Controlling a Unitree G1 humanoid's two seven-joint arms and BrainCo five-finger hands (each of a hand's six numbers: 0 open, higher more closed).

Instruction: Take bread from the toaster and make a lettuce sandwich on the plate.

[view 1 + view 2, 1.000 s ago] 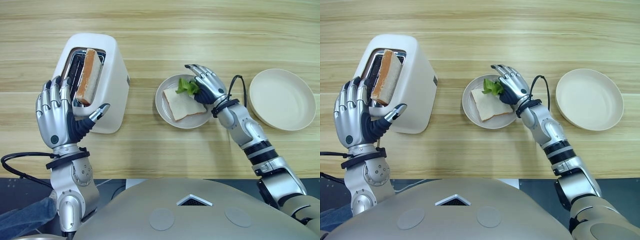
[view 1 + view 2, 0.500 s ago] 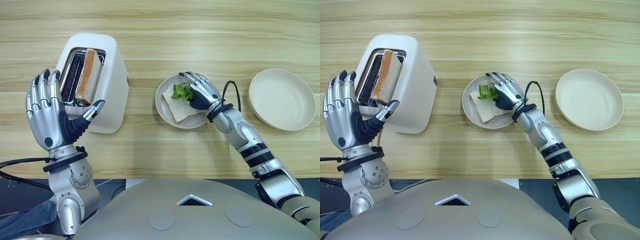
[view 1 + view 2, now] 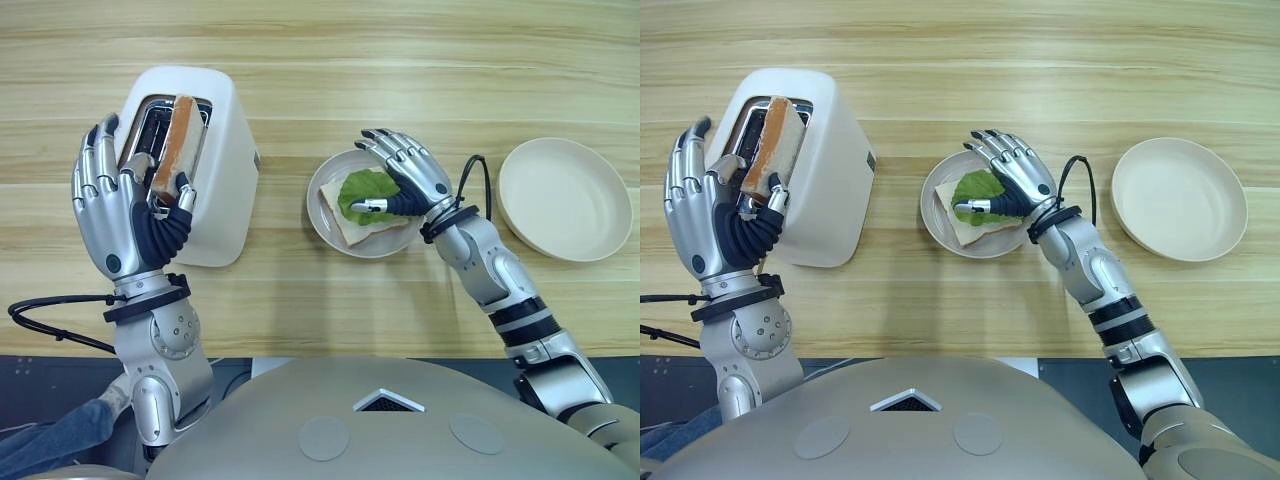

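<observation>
L hand [image 3: 125, 215] is held upright at the 9 o'clock side of the toaster [image 3: 225, 150], palm turned toward it. Fingers other than the index are seen long and only slightly curled, w/ nothing closed in them. They are raised apart from the toast slice [image 3: 177, 135], but the index finger is bent in to its 9 o'clock side, opposite the thumb. Thumb tip is set at the slice's near end, approx. 1 o'clock from the palm. Whether it presses or just touches can't be told. The toast slice is stood on edge in the toaster's 3 o'clock slot, sticking up out of it w/ a slight lean. The toaster is stood on the tabletop [image 3: 400, 60].

R hand [image 3: 412, 180] is held over the 3 o'clock part of the plate [image 3: 318, 212], w/ the forearm coming in from approx. 5 o'clock. Fingers are spread and arched above the lettuce [image 3: 360, 187], and the thumb tip is laid on the leaf. No closed grip is seen. The lettuce is spread flat on the bread slice [image 3: 362, 228], covering most of it. The slice's near edge is left showing at 6 o'clock of the leaf. The bread slice is laid inside the plate, which is placed at 3 o'clock of the toaster, clearly apart.

A 2nd plate [image 3: 565, 200] is set at 3 o'clock of the R hand, well apart from it.
</observation>
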